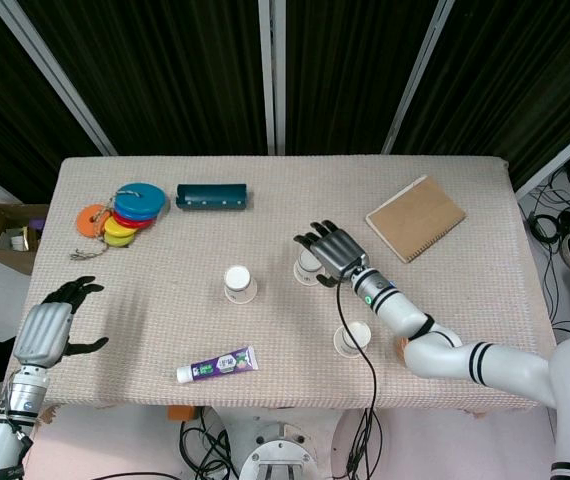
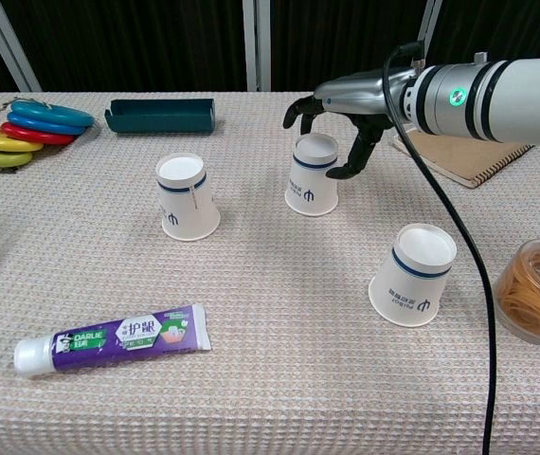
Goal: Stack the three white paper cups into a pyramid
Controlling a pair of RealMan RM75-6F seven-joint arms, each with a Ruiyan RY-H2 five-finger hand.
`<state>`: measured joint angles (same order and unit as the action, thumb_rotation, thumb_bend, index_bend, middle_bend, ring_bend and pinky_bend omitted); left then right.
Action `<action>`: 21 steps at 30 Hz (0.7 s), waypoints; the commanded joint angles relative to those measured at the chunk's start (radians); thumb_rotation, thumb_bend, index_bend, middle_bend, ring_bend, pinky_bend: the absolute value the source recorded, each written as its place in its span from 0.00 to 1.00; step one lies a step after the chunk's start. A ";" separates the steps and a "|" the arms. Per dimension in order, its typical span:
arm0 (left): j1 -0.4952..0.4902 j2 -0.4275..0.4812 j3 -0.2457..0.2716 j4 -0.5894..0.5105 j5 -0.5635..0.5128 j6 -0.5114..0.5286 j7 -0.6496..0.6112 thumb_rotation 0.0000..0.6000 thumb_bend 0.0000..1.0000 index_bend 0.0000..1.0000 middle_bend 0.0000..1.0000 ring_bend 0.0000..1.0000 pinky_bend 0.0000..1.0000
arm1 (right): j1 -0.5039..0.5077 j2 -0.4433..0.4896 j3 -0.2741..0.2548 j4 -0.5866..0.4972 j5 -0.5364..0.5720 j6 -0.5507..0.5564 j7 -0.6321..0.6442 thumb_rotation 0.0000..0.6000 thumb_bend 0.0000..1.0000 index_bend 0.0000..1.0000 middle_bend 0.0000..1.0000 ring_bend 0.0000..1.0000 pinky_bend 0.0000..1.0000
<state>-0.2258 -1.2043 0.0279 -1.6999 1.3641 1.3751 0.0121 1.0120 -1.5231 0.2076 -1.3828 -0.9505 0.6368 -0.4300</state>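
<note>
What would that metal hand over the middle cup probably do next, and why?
Probably lower and close around the middle cup. The right hand hovers just above it with fingers spread, holding nothing, and all three cups stand apart upside down, so none is stacked yet.

I see a desk (image 2: pixel 270 284) covered in rough, waffle-woven beige cloth. The white paper cups (image 2: pixel 188 197) look matt, and the toothpaste tube (image 2: pixel 114 339) is glossy plastic. The notebook (image 1: pixel 416 217) has a dull brown card cover. The right robot hand (image 2: pixel 341 118) has brushed silvery metal and black fingers.
</note>
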 commanded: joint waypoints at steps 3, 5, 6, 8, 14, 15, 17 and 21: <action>0.006 -0.004 -0.008 0.008 -0.004 -0.012 -0.011 1.00 0.05 0.25 0.15 0.16 0.27 | 0.011 -0.044 -0.010 0.043 -0.012 0.032 0.012 1.00 0.35 0.34 0.34 0.13 0.15; 0.011 -0.004 -0.013 0.010 -0.004 -0.009 -0.015 1.00 0.05 0.25 0.15 0.16 0.27 | 0.003 -0.044 -0.013 0.039 -0.044 0.051 0.033 1.00 0.37 0.40 0.39 0.16 0.17; 0.013 -0.004 -0.015 0.011 -0.004 -0.007 -0.017 1.00 0.05 0.25 0.15 0.16 0.27 | -0.003 -0.039 -0.014 0.028 -0.061 0.062 0.044 1.00 0.37 0.43 0.41 0.18 0.17; 0.019 -0.003 -0.018 0.014 -0.006 -0.006 -0.022 1.00 0.05 0.25 0.15 0.16 0.27 | -0.020 -0.017 -0.018 -0.009 -0.105 0.094 0.067 1.00 0.37 0.44 0.41 0.18 0.17; 0.027 -0.003 -0.024 0.017 -0.004 -0.013 -0.031 1.00 0.05 0.25 0.15 0.16 0.27 | -0.031 0.015 -0.024 -0.091 -0.185 0.119 0.112 1.00 0.37 0.44 0.41 0.18 0.17; 0.028 -0.004 -0.024 0.016 -0.002 -0.013 -0.031 1.00 0.05 0.25 0.15 0.16 0.27 | -0.025 0.008 -0.026 -0.090 -0.187 0.114 0.110 1.00 0.37 0.44 0.41 0.18 0.17; 0.032 -0.007 -0.024 0.015 0.001 -0.014 -0.032 1.00 0.05 0.25 0.15 0.16 0.27 | -0.010 -0.017 -0.026 -0.080 -0.183 0.101 0.102 1.00 0.37 0.44 0.41 0.18 0.17; 0.039 -0.012 -0.026 0.022 0.005 -0.013 -0.037 1.00 0.05 0.25 0.15 0.16 0.27 | 0.014 -0.069 -0.021 -0.048 -0.166 0.093 0.089 1.00 0.37 0.44 0.40 0.18 0.17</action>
<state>-0.1875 -1.2157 0.0017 -1.6787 1.3686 1.3619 -0.0245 1.0143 -1.5738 0.1846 -1.4444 -1.1250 0.7348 -0.3336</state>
